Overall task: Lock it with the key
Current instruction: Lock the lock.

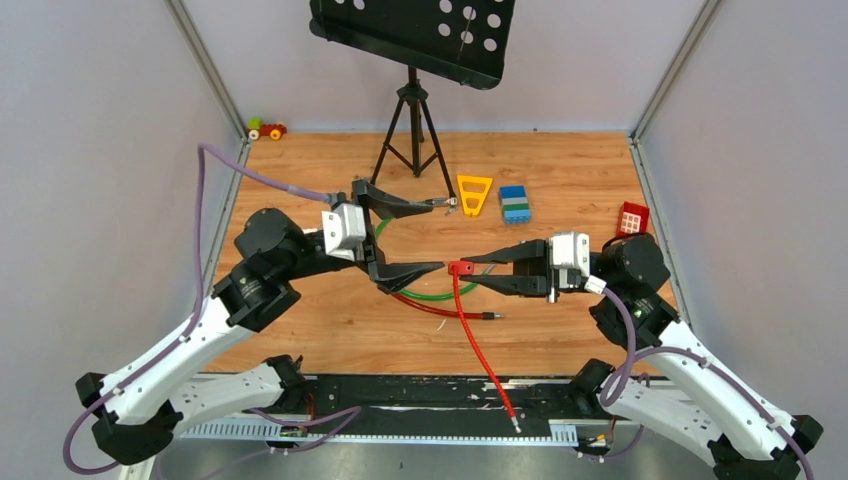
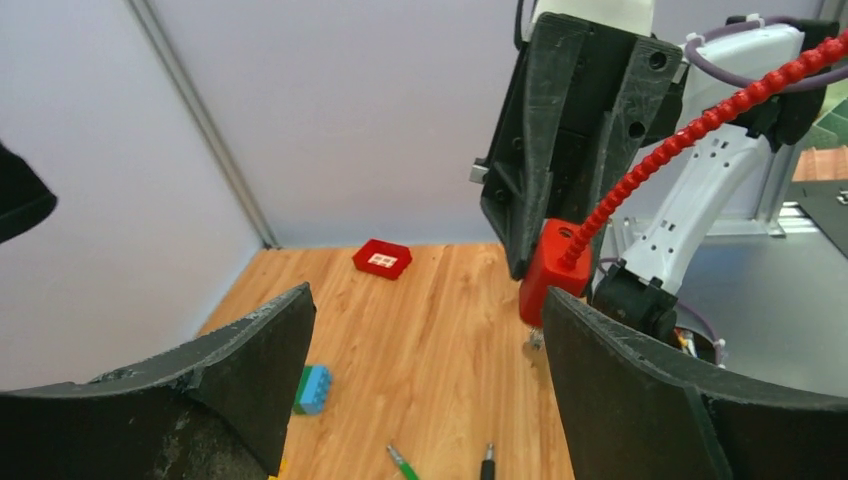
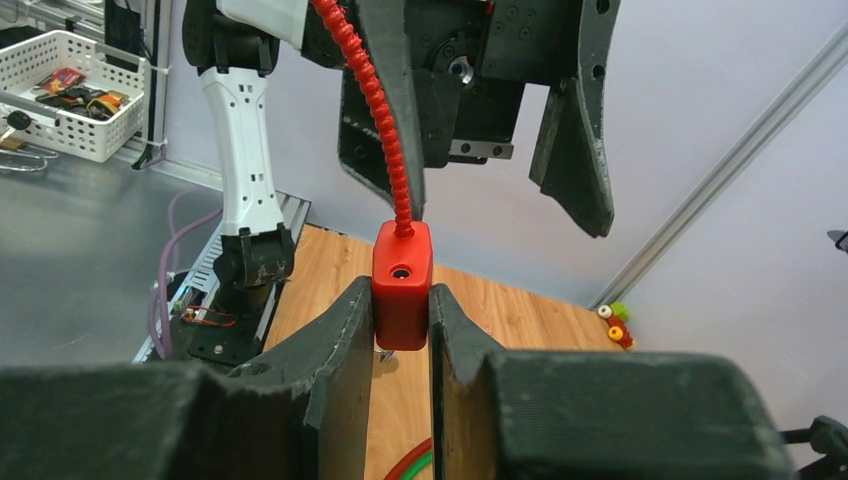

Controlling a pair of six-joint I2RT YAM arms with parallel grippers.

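Note:
My right gripper is shut on a small red padlock and holds it above the wooden table. A ribbed red cable runs out of the lock's top. The key shows as a tiny silvery piece sticking out of the lock's underside. My left gripper faces the lock, wide open and holding nothing. One of its fingers sits just in front of the padlock and hides part of it.
A green cable and a second red cable with a dark plug lie under the grippers. Behind them are a music stand tripod, a yellow triangle, a blue-green block, a red brick and a toy car.

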